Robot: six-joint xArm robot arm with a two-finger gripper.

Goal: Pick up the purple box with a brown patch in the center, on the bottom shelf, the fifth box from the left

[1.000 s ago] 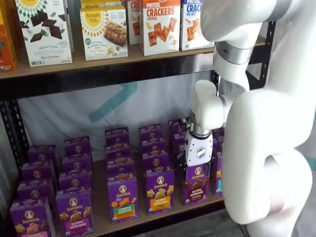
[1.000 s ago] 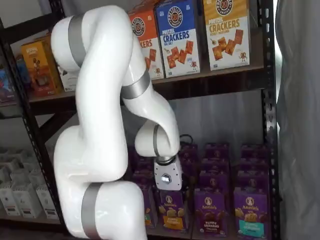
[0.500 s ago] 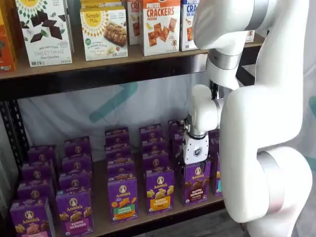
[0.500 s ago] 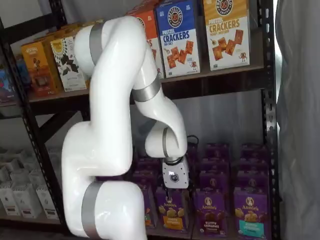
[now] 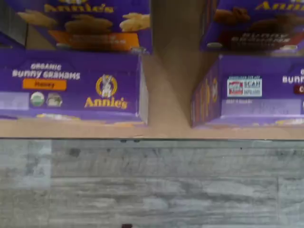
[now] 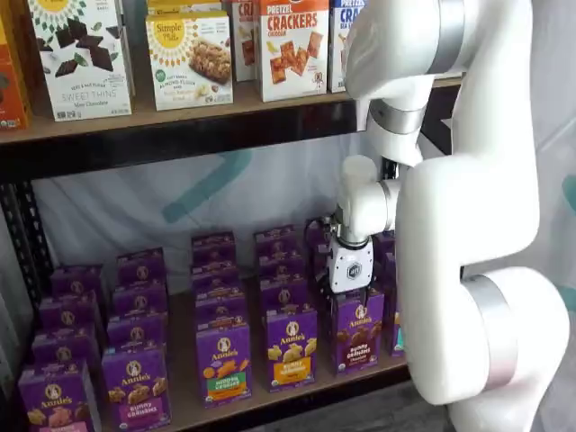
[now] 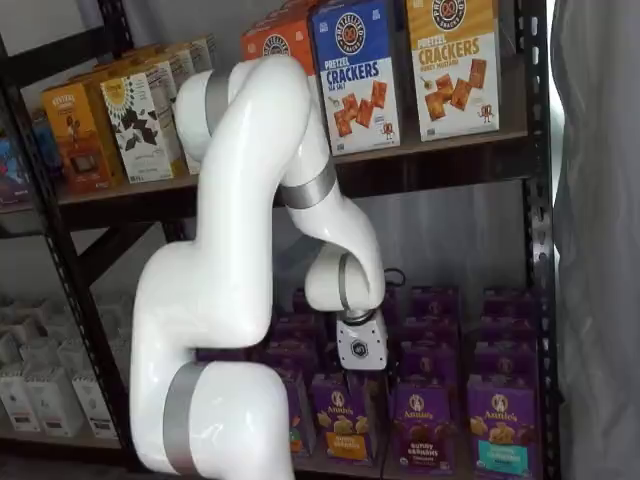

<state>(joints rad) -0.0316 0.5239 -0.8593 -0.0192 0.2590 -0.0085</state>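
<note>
Purple cartons (image 6: 292, 346) along the bottom shelf's (image 6: 184, 396) front edge read "Annie's". One top (image 5: 71, 85) reads "Organic Bunny Grahams, Honey". The purple box (image 6: 356, 329) reads "Bunny Grahams". Upper-shelf boxes (image 7: 353, 75) read "Pretzel Crackers"; another (image 6: 189, 59) "Simple Mills".

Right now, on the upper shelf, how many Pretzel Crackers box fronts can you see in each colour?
Orange box: 1, partly behind the arm
Blue box: 1
Yellow box: 1
Total: 3
</note>
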